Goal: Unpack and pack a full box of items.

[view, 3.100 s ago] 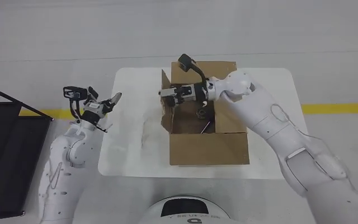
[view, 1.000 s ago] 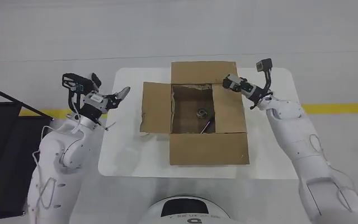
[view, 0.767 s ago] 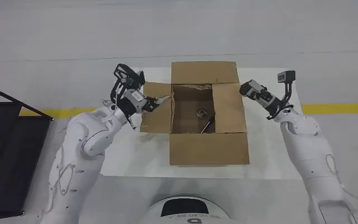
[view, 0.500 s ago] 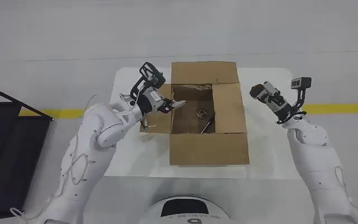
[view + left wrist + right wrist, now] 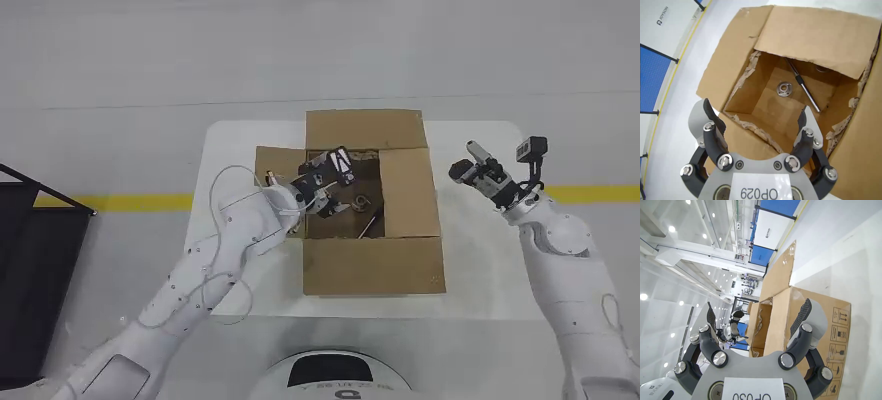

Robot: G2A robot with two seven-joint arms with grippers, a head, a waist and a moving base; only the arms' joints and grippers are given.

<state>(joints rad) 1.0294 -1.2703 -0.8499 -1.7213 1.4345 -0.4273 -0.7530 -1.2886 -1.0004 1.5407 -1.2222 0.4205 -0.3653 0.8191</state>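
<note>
- The left claw (image 5: 755, 107), spread wide and empty, has swung in from the left of the desk (image 5: 230, 285) to hang over the open box (image 5: 375, 265) at mid-desk.
- The right claw (image 5: 759, 304), also open and empty, has drawn back to the box's right.
- A flange (image 5: 784, 89) and a rod (image 5: 807, 91) lie on the box floor, so unpacking likely comes next.

You had a pale grey floor (image 5: 120, 60) crossed by a yellow line (image 5: 140, 201), blue partition panels (image 5: 760, 255) and round ceiling lights (image 5: 671, 228).
</note>
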